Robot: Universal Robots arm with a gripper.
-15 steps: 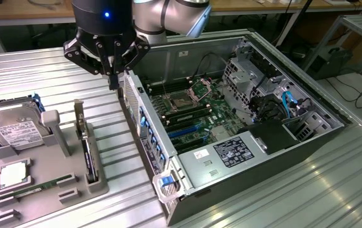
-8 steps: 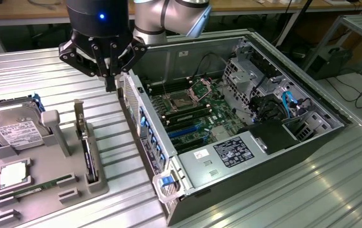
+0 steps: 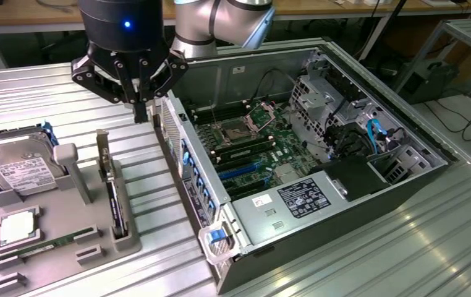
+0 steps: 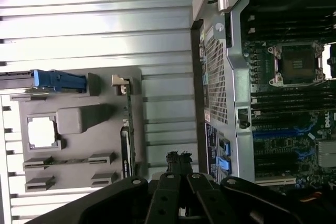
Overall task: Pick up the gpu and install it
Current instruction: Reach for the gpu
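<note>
Standing on edge in a slot of the grey plastic tray, the gpu looks thin, stiff and light, probably fragile across its dark board; its upright silver bracket seems the sturdier hold; the gripper hangs between tray and open metal computer case, jaws pressed together, empty.

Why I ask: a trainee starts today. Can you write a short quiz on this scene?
1. True or false: the gripper holds the gpu.
2. In the grey holder, the gpu: A lies flat; B stands on edge in a slot; C hangs half out.
3. Fill in: the gripper is ___ (open or shut).
Key: 1 false; 2 B; 3 shut.
</note>
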